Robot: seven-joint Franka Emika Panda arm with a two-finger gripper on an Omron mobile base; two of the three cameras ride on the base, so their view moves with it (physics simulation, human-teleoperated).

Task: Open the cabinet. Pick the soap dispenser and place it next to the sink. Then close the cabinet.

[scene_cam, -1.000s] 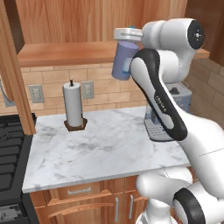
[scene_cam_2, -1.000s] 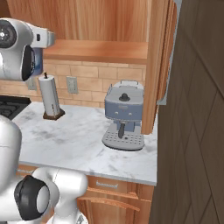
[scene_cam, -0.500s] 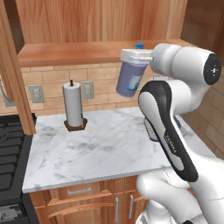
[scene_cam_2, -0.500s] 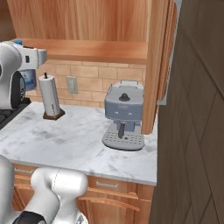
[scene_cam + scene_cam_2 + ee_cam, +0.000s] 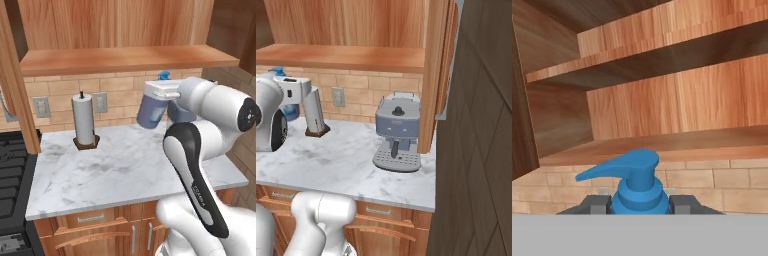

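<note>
The cabinet [image 5: 125,59] stands open, its wooden shelf floor [image 5: 346,56] bare; the hand view looks across that shelf [image 5: 662,145] from slightly above. My gripper [image 5: 159,93] is shut on the soap dispenser [image 5: 150,113], a lavender bottle hanging tilted above the marble counter, just under shelf height. In the hand view its blue pump top [image 5: 634,184] sits between my gripper's dark fingertips [image 5: 594,204]. From the right base, the gripper [image 5: 292,91] covers most of the soap dispenser [image 5: 290,111]. The sink is out of view.
A white paper towel roll [image 5: 83,120] stands at the back left of the counter [image 5: 115,175]. The grey-blue coffee machine [image 5: 397,131] sits to the right. A black stove [image 5: 12,170] borders the counter's left. An open cabinet door [image 5: 481,125] juts out at right.
The arm has lowered the soap dispenser from cabinet-shelf height to below the shelf, over the counter. The grip has held steady and the base has not moved.
</note>
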